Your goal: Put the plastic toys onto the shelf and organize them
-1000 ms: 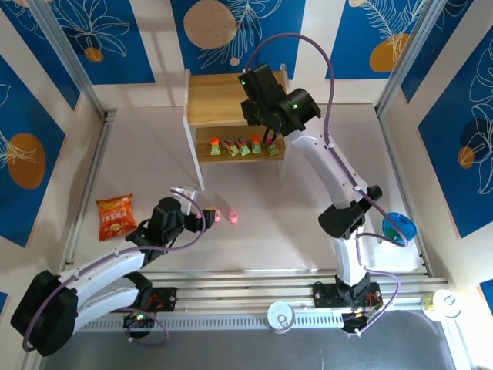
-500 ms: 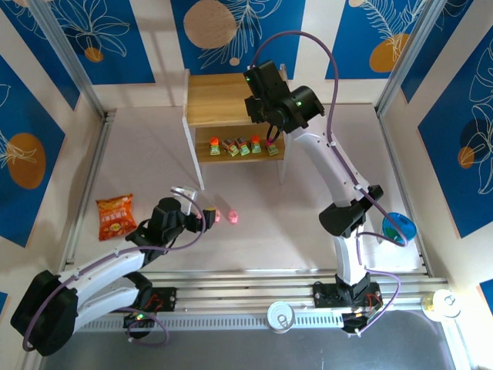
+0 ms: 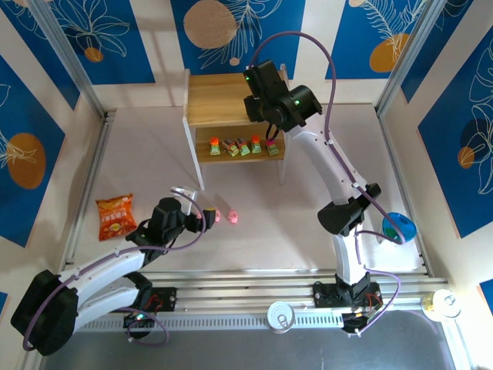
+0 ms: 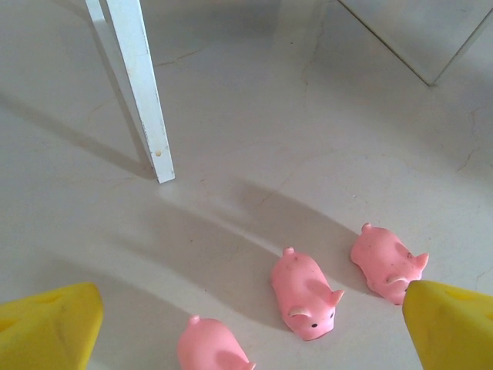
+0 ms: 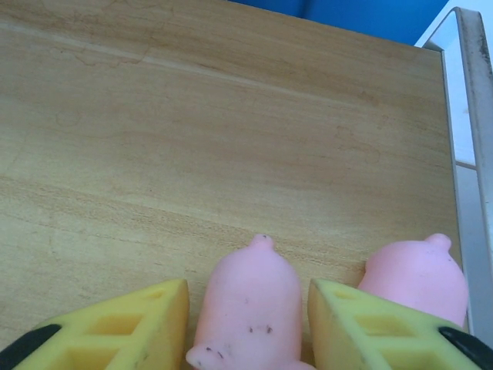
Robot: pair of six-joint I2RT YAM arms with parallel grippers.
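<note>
Pig (image 5: 246,312) sits between my right fingers (image 5: 146,320) on the top board of the shelf (image 5: 192,116), snout toward the wrist. The fingers flank it closely on both sides; cannot tell whether they press it or stand just off it. Second pig (image 5: 416,277) lies just outside my right-hand finger, touching or nearly touching it, with the white side panel (image 5: 474,116) just beyond. Five blocky toys (image 3: 243,146) are lined up on the lower tier, below these fingers.

My left fingers (image 4: 50,324) are spread wide, holding nothing, low over the bench (image 4: 308,116). Three pigs (image 4: 304,293) lie on the bench between and just ahead of them; one is right by the right-hand finger. The shelf leg (image 4: 142,92) stands well ahead, to the left.

Risks, as I judge them: if the pig sticks to a pad as I lift away, it tips or drags. Widening the right fingers could shove the second pig toward the panel edge. On the left, closing on one pig could nudge its close neighbours.
</note>
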